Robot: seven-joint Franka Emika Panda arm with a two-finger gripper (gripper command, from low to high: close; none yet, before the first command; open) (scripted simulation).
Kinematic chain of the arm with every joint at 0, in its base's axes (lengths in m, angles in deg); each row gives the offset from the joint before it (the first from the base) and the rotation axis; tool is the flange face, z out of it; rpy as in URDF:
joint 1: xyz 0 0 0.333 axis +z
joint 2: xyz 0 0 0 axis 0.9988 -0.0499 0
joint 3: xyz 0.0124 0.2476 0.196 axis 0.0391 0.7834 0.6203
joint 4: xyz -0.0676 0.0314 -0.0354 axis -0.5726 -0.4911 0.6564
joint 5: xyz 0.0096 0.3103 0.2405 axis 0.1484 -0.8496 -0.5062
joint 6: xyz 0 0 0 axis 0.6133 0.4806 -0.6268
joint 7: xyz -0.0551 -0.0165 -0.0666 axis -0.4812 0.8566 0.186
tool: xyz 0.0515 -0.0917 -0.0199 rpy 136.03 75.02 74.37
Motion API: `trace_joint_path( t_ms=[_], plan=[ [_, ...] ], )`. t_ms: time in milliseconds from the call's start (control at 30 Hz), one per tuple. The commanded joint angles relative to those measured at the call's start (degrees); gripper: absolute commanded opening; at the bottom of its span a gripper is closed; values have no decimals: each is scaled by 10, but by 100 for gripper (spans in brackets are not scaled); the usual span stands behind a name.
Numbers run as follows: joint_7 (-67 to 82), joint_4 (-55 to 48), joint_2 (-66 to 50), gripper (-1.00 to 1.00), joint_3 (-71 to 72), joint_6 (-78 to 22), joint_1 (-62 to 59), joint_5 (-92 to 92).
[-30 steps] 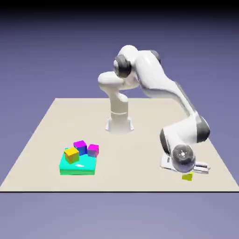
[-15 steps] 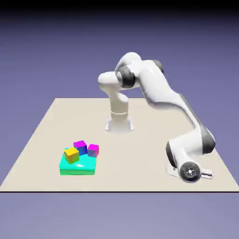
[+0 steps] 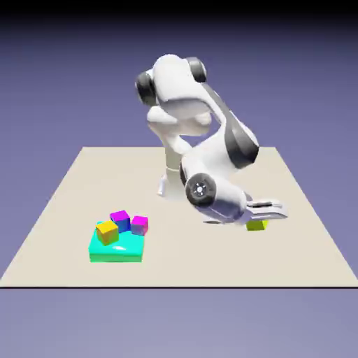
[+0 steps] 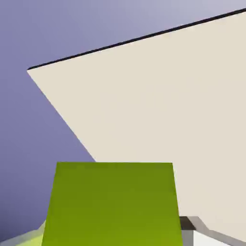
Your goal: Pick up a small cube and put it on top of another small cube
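The lemon-yellow small cube [image 3: 256, 225] hangs high above the table at the exterior view's right, directly under the hand, with my gripper [image 3: 261, 219] shut on it. In the hand view the same cube [image 4: 113, 204] fills the bottom middle, and a grey fingertip [image 4: 190, 224] shows at its right side. The other small cube [image 3: 120, 220], with a magenta-purple top and blue sides, sits on a teal slab far off at the exterior view's left. The arm is raised, reaching forward high above the table.
On the teal slab [image 3: 119, 250] there are also an orange-yellow cube [image 3: 107, 231] and an all-magenta cube [image 3: 139, 224], close beside the purple-topped one. The robot's base [image 3: 176, 183] stands behind. The hand view shows the table's front edge [image 4: 134, 41].
The arm dropped onto the yellow cube near the table's front right, closed on it, then lifted it up and to the exterior view's left. The cubes on the slab stayed put.
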Motion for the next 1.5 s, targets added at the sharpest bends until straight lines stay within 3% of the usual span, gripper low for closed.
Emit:
trace_joint_path(
  t_ms=[0, 1467],
  plan=[
    [5, 3, 11, -100, 13, -2, -21, 1],
    [245, 132, 476, -100, 603, -83, -934, 14]
  ],
)
